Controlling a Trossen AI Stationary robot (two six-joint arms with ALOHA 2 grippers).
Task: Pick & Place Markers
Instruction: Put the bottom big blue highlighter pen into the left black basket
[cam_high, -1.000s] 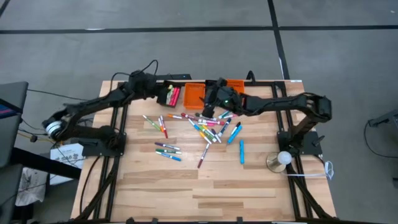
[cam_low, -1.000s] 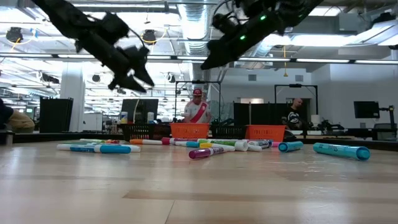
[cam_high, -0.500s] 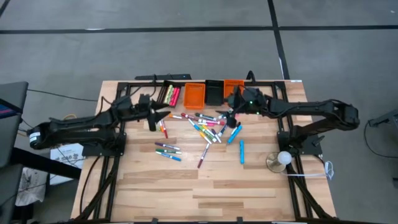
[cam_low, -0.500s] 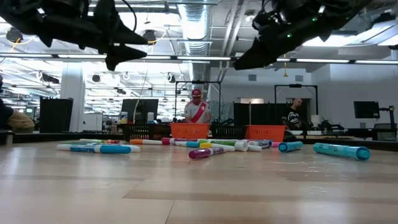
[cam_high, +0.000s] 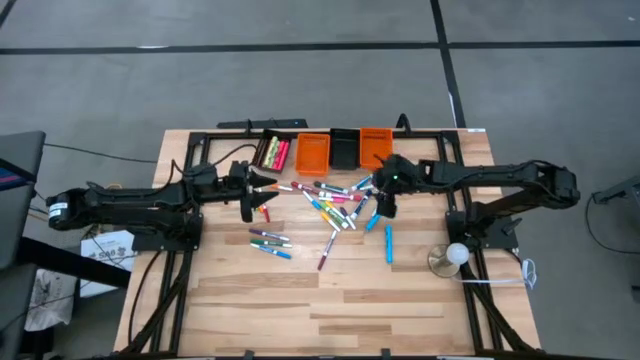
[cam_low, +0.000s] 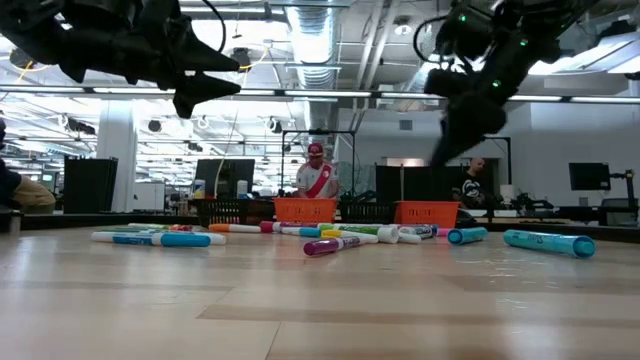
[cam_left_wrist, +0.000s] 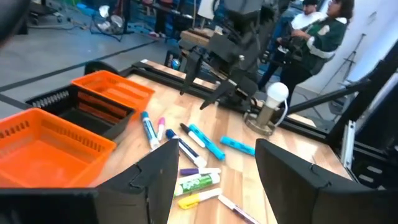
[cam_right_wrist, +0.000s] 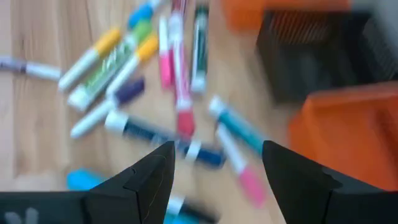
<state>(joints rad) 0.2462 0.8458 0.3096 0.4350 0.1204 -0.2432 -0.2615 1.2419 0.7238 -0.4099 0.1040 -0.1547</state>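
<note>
The markers (cam_high: 335, 200) lie scattered across the far half of the wooden surface (cam_high: 330, 300), most of them in a loose crossed heap just in front of the row of bins, with a small group (cam_high: 270, 242) nearer the left side, a few (cam_high: 250, 198) under the left arm, and one blue marker (cam_high: 389, 243) lying alone toward the right. At the far edge stand a black bin (cam_high: 274, 153) that already holds some markers, an orange bin (cam_high: 312, 153), a second black bin (cam_high: 345, 150) and another orange bin (cam_high: 375, 143). The right pincer (cam_high: 384, 203) hangs over the right edge of the heap, its fingers spread wide and holding nothing; its wrist view looks down on overlapping pink, green, yellow and blue markers between them. The left pincer (cam_high: 250, 190) hovers near the left side of the heap, likewise wide and empty. The risk from here appears to lie in the crowding: markers touch and cross one another, so a descent into the pile could close on two at once, or nudge a round barrel so that it rolls away from the fingers. Both pincers sit close to the same heap, so reaching in together might bring the arms into contact. A marker gripped near its end could tilt and slip before reaching a bin.
</note>
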